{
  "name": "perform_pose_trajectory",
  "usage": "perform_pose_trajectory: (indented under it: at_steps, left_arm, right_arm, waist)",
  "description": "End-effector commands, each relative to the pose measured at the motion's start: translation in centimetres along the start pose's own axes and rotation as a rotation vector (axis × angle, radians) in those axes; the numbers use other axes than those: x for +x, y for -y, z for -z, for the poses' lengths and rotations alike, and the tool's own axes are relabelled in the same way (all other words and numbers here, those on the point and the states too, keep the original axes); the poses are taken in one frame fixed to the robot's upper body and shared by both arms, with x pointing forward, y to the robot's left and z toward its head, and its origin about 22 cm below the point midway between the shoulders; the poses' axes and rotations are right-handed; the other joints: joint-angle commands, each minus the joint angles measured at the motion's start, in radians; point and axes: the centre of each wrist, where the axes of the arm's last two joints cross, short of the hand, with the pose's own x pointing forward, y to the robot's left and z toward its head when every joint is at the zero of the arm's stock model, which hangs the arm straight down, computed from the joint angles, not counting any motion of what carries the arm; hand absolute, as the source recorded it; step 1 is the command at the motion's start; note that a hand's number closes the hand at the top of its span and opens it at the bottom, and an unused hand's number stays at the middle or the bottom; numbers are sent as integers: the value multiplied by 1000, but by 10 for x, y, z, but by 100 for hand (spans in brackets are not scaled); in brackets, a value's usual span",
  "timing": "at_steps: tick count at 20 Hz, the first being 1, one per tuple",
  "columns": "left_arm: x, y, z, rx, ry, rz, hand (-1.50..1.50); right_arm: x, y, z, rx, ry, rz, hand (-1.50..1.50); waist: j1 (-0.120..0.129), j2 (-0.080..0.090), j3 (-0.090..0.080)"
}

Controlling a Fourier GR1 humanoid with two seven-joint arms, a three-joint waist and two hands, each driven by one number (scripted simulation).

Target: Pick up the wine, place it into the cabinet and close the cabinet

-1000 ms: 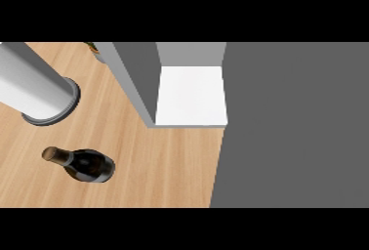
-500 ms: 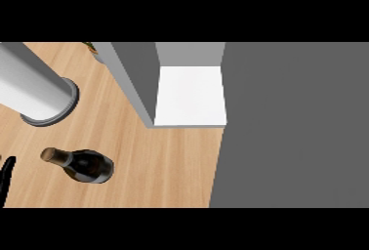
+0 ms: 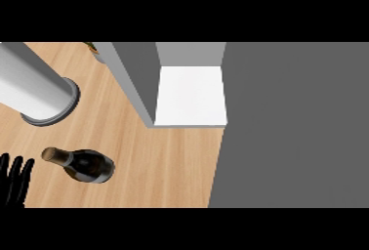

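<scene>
The wine bottle (image 3: 85,165) is seen from above on the wooden bench (image 3: 158,161), toward the lower left of the head view, with its cork-topped neck pointing up and to the left. It is touched by nothing. Just to its left, at the view's lower left edge, the left hand (image 3: 14,180) is shown with its black fingers straight, spread slightly apart and pointing upward; nothing is held by it, and a narrow gap of bench is left between it and the bottle's neck. Above the bottle, well apart from it, a grey cylinder (image 3: 32,88) is seen, resting on the bench on a darker rim. To the right of that, the cabinet (image 3: 137,78) is found with its white inner floor (image 3: 191,95) exposed. The right side of the view is taken up by a plain grey surface (image 3: 296,127).
</scene>
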Motion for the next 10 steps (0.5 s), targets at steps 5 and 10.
perform_pose_trajectory:
  at_steps: [5, 10]
  left_arm:
    - [-49, -7, 6, -8, -13, -10, -150]
    - [-66, -22, -18, 6, -74, -12, -150]
  right_arm:
    - [1, -4, -18, 58, -1, 49, -150]
    - [10, -5, -27, 77, 16, 38, -150]
  waist:
    - [1, 2, 0]
    - [2, 0, 0]
